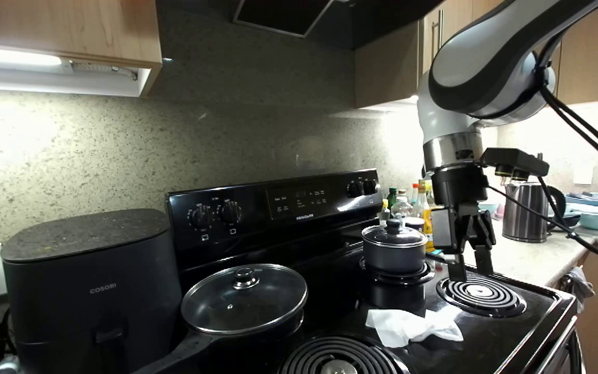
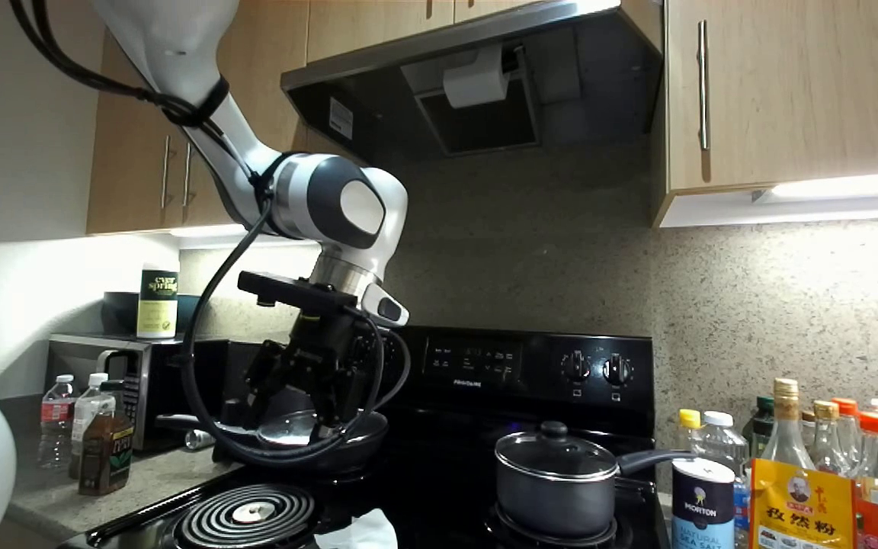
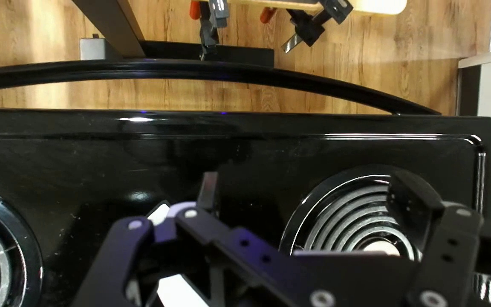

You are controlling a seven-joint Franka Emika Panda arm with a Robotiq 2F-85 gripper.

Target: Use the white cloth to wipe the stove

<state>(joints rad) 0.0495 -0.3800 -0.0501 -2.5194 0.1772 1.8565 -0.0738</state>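
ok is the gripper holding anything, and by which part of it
Nothing is held: the Robotiq gripper hangs open, its fingers apart, and the white cloth lies on the stovetop.

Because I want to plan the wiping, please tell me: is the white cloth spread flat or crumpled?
Crumpled. In an exterior view, the white cloth lies bunched on the stove, with raised folds and an uneven outline.

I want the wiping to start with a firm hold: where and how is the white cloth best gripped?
Probably by the bunched folds near the middle of the white cloth, from straight above, jaws astride them. In an exterior view it lies low on the stovetop, crumpled midway but flatter toward one end, which likely offers less to pinch. The open gripper points down.
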